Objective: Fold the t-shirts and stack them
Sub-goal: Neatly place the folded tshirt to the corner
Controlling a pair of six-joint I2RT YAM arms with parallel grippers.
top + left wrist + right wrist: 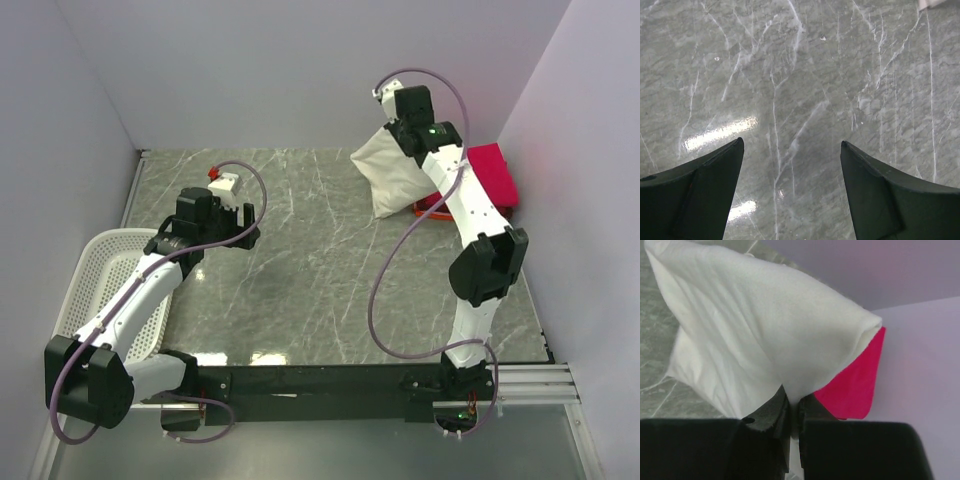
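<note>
My right gripper (pixel 400 128) is shut on the cream-white t-shirt (pixel 392 176) and holds it lifted at the back right, the cloth hanging in a bunch to the table. In the right wrist view the cream-white t-shirt (pixel 760 335) is pinched between my gripper (pixel 794 402). The crimson-pink t-shirt (pixel 494 176) lies by the right wall and shows behind the white cloth in the wrist view (pixel 855 380). An orange-red t-shirt (pixel 428 208) peeks out under it. My left gripper (pixel 243 228) is open and empty over bare table (pixel 792 145).
A white perforated basket (pixel 100 270) stands at the left edge under my left arm. Lilac walls close in the left, back and right sides. The marble tabletop (pixel 320 270) spans the middle.
</note>
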